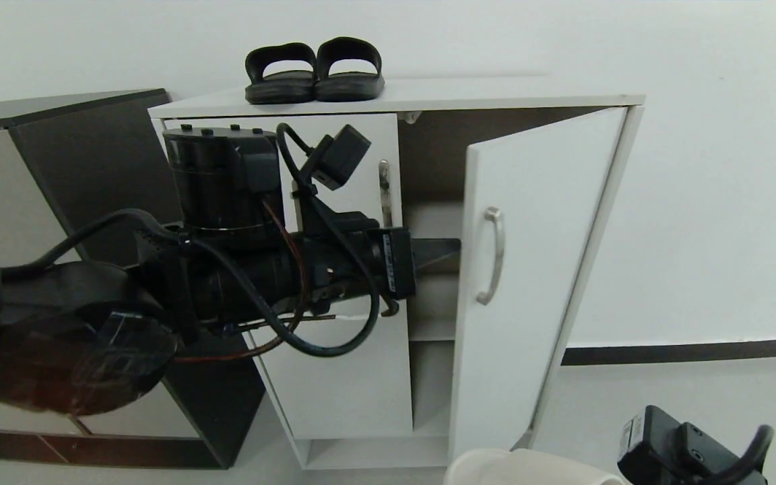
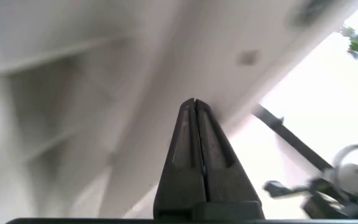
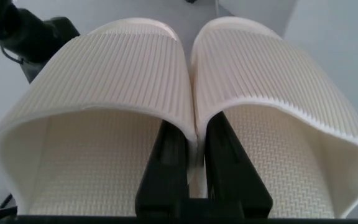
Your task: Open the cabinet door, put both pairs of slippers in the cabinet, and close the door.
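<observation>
A white cabinet (image 1: 496,94) stands against the wall with its right door (image 1: 536,283) swung partly open and its left door (image 1: 347,377) closed. A pair of black slippers (image 1: 314,71) rests on the cabinet top. My left gripper (image 1: 450,250) (image 2: 195,107) is shut with nothing in it, its tip inside the gap behind the open door's edge, level with the handle (image 1: 493,256). Low at the front right, my right gripper (image 3: 191,134) is shut on the adjoining sides of a cream ribbed pair of slippers (image 3: 247,81) (image 1: 523,468), side by side.
A dark, glossy cabinet (image 1: 91,155) adjoins the white one on the left. Shelves show inside the opening (image 1: 432,330). White wall with a dark baseboard (image 1: 684,351) and pale floor lie to the right of the open door.
</observation>
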Controlling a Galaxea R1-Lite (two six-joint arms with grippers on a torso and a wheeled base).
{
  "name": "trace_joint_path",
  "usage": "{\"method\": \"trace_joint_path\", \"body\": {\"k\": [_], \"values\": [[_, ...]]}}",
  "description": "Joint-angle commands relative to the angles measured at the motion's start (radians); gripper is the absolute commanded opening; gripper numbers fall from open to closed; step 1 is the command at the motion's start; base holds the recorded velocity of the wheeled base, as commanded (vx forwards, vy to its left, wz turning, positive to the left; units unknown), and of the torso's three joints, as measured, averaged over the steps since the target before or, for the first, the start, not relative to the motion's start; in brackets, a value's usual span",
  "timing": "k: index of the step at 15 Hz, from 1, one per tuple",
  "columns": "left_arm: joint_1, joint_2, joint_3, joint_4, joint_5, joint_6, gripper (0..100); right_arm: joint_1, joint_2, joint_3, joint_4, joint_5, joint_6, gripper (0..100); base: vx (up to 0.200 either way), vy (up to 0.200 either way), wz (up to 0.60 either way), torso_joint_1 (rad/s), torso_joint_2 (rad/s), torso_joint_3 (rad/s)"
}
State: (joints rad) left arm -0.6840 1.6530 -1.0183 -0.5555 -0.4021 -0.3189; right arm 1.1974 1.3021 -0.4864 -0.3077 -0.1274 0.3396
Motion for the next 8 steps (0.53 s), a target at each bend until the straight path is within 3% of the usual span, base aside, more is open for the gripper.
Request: {"method": "trace_joint_path", "body": {"k": [1,3,4,6,8], "values": [[-0.091,-0.019,0.010,-0.001,0.025,0.000,0,0.031,-0.001,-0.021,0.002,-0.011,0.004,0,-0.200,0.000,0.00,0.002,0.01,-0.002],[-0.078,0.008,0.015,-0.018,0.063,-0.002,0,0.036,0.066,-0.060,-0.011,-0.100,0.012,0,-0.200,0.000,0.00,-0.002,0.00,0.002],[-0.045,0.002,0.029,-0.034,0.089,-0.002,0,0.036,0.097,-0.081,-0.025,-0.133,0.030,0,-0.200,0.000,0.00,-0.007,0.00,0.002],[0.060,-0.116,0.126,-0.070,0.217,0.024,0,0.022,0.261,-0.207,-0.091,-0.267,0.131,0,0.000,0.000,0.00,0.000,0.00,0.000],[0.078,-0.268,0.241,-0.053,0.387,0.046,0,-0.065,0.453,-0.340,-0.103,-0.451,0.144,0,0.000,0.000,0.00,0.000,0.00,0.000]]}}
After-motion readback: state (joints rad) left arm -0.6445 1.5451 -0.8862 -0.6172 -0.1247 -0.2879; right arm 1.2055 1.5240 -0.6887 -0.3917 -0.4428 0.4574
